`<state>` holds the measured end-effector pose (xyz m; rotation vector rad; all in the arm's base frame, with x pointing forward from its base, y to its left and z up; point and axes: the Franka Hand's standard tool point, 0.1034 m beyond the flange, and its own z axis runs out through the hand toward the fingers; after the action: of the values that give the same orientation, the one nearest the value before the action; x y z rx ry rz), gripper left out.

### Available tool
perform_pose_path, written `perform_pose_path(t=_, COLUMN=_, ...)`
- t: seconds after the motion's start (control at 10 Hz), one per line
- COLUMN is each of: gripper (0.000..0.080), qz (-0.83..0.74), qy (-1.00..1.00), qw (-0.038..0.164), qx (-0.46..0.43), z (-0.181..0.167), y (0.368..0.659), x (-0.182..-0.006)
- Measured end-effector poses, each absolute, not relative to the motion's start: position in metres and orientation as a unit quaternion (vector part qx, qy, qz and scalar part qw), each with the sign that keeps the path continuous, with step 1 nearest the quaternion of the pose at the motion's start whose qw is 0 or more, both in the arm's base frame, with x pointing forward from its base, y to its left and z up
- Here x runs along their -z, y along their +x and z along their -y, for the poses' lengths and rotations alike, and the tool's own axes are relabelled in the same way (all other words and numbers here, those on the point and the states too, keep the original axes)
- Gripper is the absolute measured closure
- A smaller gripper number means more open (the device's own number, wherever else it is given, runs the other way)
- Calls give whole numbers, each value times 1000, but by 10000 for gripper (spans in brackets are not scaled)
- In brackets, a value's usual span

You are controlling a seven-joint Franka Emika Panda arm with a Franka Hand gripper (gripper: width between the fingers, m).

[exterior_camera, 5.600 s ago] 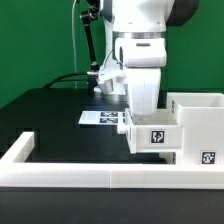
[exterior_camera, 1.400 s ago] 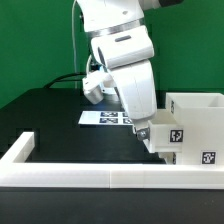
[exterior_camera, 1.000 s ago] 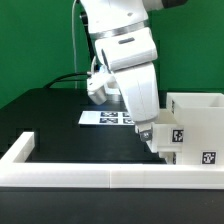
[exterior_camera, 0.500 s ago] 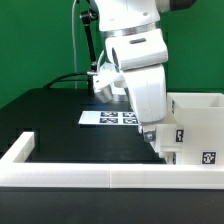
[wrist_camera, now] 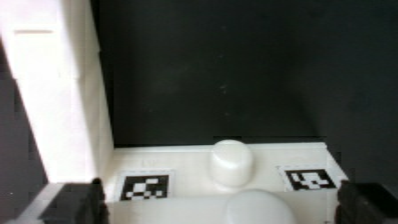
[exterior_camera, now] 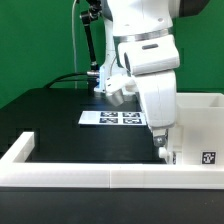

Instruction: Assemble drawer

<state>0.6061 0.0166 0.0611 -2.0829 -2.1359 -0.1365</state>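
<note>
Drawer (exterior_camera: 195,125) at exterior view's right on desk (exterior_camera: 60,115), against white rail (exterior_camera: 90,177) | rigid, light, smooth, likely slippery; best pinched across thin side wall | gripper (exterior_camera: 163,152) at its left wall, fingers apart, clamping nothing

The white drawer (exterior_camera: 200,125) sits on the black bench at about four o'clock, partly hidden. The wrist view shows its front panel (wrist_camera: 222,178) with a rounded white knob (wrist_camera: 231,163) between two marker tags.
</note>
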Motion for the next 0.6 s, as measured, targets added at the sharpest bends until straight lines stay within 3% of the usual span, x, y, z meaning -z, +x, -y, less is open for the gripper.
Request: perform_pose_path(t=0.6, gripper=151, qz=713, qy=-696, qw=79, qx=36, z=-22, y=605, x=-61)
